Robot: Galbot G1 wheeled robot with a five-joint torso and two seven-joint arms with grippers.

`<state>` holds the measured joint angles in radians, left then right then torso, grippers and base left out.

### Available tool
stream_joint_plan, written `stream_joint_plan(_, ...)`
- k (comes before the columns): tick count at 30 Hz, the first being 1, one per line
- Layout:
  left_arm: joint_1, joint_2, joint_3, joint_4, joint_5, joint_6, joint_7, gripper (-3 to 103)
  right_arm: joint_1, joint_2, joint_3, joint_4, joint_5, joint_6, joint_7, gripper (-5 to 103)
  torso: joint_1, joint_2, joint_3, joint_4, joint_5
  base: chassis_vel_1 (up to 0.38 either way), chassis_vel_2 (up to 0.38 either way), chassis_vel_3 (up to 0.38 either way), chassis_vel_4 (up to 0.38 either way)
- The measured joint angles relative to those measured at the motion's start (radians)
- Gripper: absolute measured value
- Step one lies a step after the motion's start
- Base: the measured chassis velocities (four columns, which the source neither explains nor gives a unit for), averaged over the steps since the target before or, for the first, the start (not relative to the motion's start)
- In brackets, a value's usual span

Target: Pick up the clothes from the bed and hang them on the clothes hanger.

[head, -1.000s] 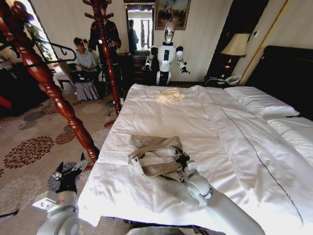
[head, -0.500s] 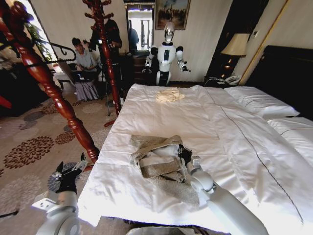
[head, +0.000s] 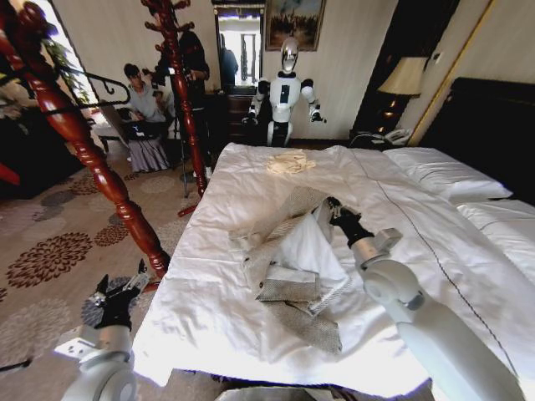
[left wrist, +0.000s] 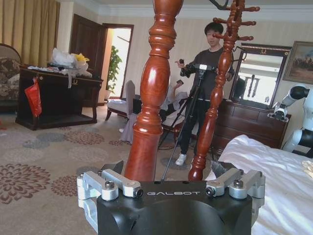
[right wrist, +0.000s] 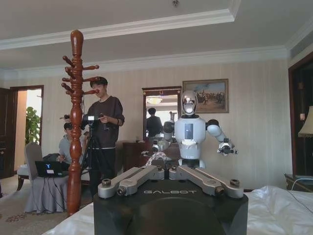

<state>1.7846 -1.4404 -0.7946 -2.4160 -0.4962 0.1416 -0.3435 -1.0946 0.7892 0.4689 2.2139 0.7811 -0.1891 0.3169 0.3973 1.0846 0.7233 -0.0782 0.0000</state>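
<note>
Change: the right gripper (head: 331, 209), shut on a fold of the clothes (head: 292, 259), has risen from low at frame centre toward the middle, dragging the jacket up off the bed (head: 435, 251).
Jacket: half-lifted, white lining showing, hem on the duvet.
Left gripper (head: 115, 296): idle lower left, fingers spread.
Meaning: the pickup looks underway.

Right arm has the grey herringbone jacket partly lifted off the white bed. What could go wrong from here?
1. The right gripper pinches only one edge of the grey-beige herringbone jacket; most of it lies on the white bed, so it might slip free.
2. The dangling white lining may tangle while the jacket is carried.
3. The red-brown turned wooden post stands near the left gripper; a swing could strike it.
</note>
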Motion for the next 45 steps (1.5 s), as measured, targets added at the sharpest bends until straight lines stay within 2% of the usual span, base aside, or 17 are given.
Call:
stream_joint_plan(6,0.002,-0.011,0.010,-0.001,0.016,0.000,0.000,100,-0.052,0.017,-0.038,-0.028,-0.077,0.013,-0.024,0,0.000,0.000,0.000,0.0000,0.0002,0.000,0.000,0.000,0.000)
stream_joint_plan(9,0.008,-0.018,0.014,-0.003,0.030,-0.001,0.000,100,-0.084,0.063,-0.156,-0.117,-0.187,0.047,-0.067,0,0.000,0.000,0.000,0.0000,0.0002,0.000,0.000,0.000,0.000)
stream_joint_plan(11,0.010,-0.020,0.014,-0.004,0.032,-0.001,0.000,100,-0.082,0.075,-0.180,-0.143,-0.206,0.055,-0.078,0,0.000,0.000,0.000,0.0001,0.0002,0.000,0.000,0.000,0.000)
stream_joint_plan(13,0.015,-0.023,0.013,-0.008,0.036,-0.001,0.000,100,-0.050,0.118,-0.271,-0.252,-0.253,0.075,-0.109,0,0.000,0.000,0.000,0.0002,0.0002,0.000,0.000,0.000,0.000)
stream_joint_plan(17,0.020,-0.027,0.009,-0.013,0.037,-0.001,0.000,100,0.002,0.160,-0.342,-0.349,-0.269,0.090,-0.124,0,0.000,0.000,0.000,0.0003,0.0002,0.000,0.000,0.000,0.000)
stream_joint_plan(21,0.024,-0.028,0.002,-0.015,0.037,-0.002,0.000,100,0.048,0.202,-0.381,-0.411,-0.287,0.095,-0.094,0,0.000,0.000,0.000,0.0004,0.0001,0.000,0.000,0.000,0.000)
stream_joint_plan(23,0.024,-0.028,0.001,-0.015,0.037,-0.002,0.000,100,0.046,0.201,-0.384,-0.403,-0.287,0.094,-0.086,10,0.000,0.000,0.000,0.0002,0.0001,0.000,0.000,0.000,0.000)
stream_joint_plan(25,0.022,-0.028,0.002,-0.014,0.037,-0.002,0.000,100,0.036,0.195,-0.382,-0.391,-0.291,0.094,-0.086,10,0.000,0.000,0.000,0.0002,0.0001,0.000,0.000,0.000,0.000)
stream_joint_plan(28,0.018,-0.031,0.011,-0.008,0.040,-0.002,-0.001,100,-0.024,0.165,-0.352,-0.346,-0.331,0.097,-0.087,27,0.000,0.000,0.000,0.0000,0.0000,0.000,0.000,0.000,0.000)
stream_joint_plan(29,0.018,-0.031,0.011,-0.008,0.040,-0.002,-0.001,100,-0.024,0.165,-0.352,-0.346,-0.331,0.097,-0.087,27,0.000,0.000,0.000,0.0000,0.0000,0.000,0.000,0.000,0.000)
stream_joint_plan(31,0.014,-0.032,0.015,-0.003,0.044,-0.002,-0.001,100,-0.082,0.144,-0.319,-0.307,-0.399,0.099,-0.087,32,0.000,0.000,0.000,0.0001,0.0004,0.000,0.000,0.000,0.000)
stream_joint_plan(33,0.012,-0.032,0.020,0.001,0.047,-0.002,-0.001,100,-0.169,0.113,-0.265,-0.266,-0.549,0.119,-0.095,43,0.000,0.000,0.000,-0.0003,0.0002,0.000,0.000,0.000,0.000)
stream_joint_plan(35,0.012,-0.032,0.022,0.003,0.049,-0.002,-0.001,100,-0.211,0.097,-0.239,-0.246,-0.601,0.129,-0.101,48,0.000,0.000,0.000,-0.0003,0.0002,0.000,0.000,0.000,0.000)
stream_joint_plan(39,0.008,-0.032,0.027,0.003,0.050,-0.002,-0.001,100,-0.327,0.047,-0.189,-0.198,-0.672,0.137,-0.109,65,0.000,0.000,0.000,0.0000,0.0001,0.000,0.000,0.000,0.000)
stream_joint_plan(40,0.008,-0.032,0.027,0.003,0.050,-0.002,-0.001,100,-0.327,0.047,-0.189,-0.198,-0.672,0.137,-0.109,65,0.000,0.000,0.000,0.0000,0.0001,0.000,0.000,0.000,0.000)
stream_joint_plan(44,0.006,-0.032,0.033,-0.005,0.050,-0.001,-0.001,100,-0.383,0.022,-0.171,-0.203,-0.745,0.146,-0.117,86,0.000,0.000,0.000,0.0001,0.0004,0.000,0.000,0.000,0.000)
stream_joint_plan(45,0.006,-0.032,0.033,-0.005,0.050,-0.001,-0.001,100,-0.383,0.022,-0.171,-0.203,-0.745,0.146,-0.117,86,0.000,0.000,0.000,0.0001,0.0004,0.000,0.000,0.000,0.000)
